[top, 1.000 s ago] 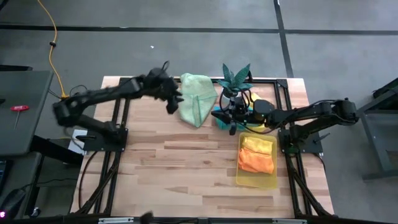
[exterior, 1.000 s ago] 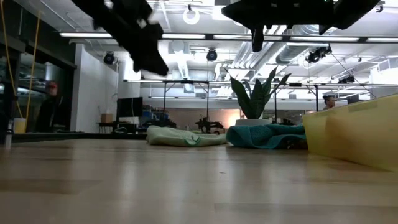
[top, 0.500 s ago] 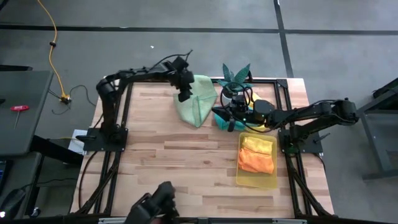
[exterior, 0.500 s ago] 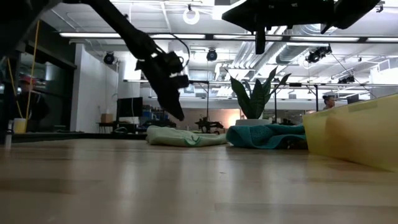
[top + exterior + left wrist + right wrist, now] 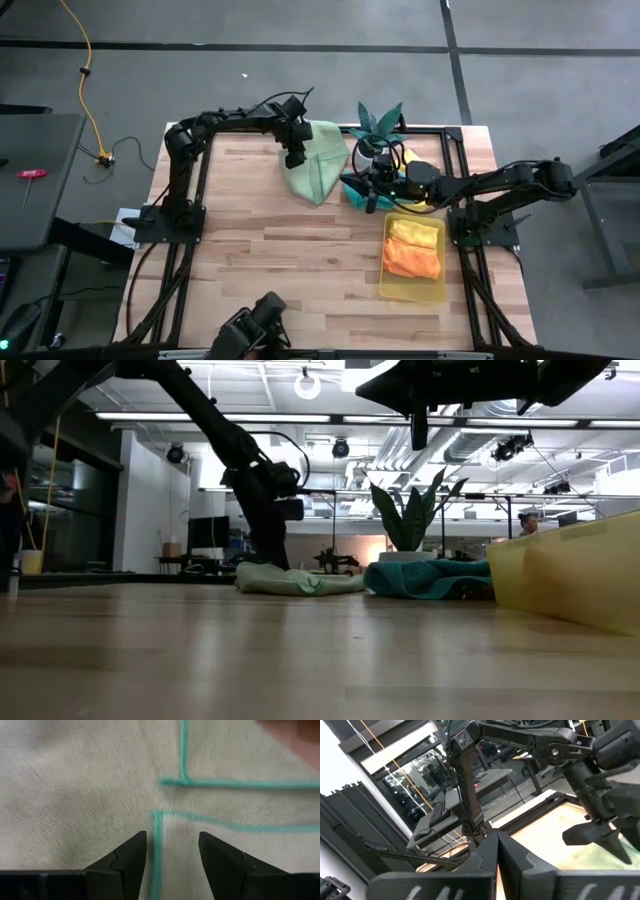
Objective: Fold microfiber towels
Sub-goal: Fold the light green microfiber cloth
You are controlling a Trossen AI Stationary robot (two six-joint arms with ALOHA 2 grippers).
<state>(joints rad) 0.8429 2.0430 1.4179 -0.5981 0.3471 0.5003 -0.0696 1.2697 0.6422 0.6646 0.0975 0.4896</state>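
The left gripper is positioning directly over the left edge of the pale green towel, which is lying crumpled at the far edge of the tabletop. In the left wrist view, its fingers are parted narrowly, straddling a teal-stitched hem with nothing gripped. The right gripper is hovering above the teal towel beside the plant, its fingers pressed together. Yellow and orange towels are resting folded inside the yellow tray.
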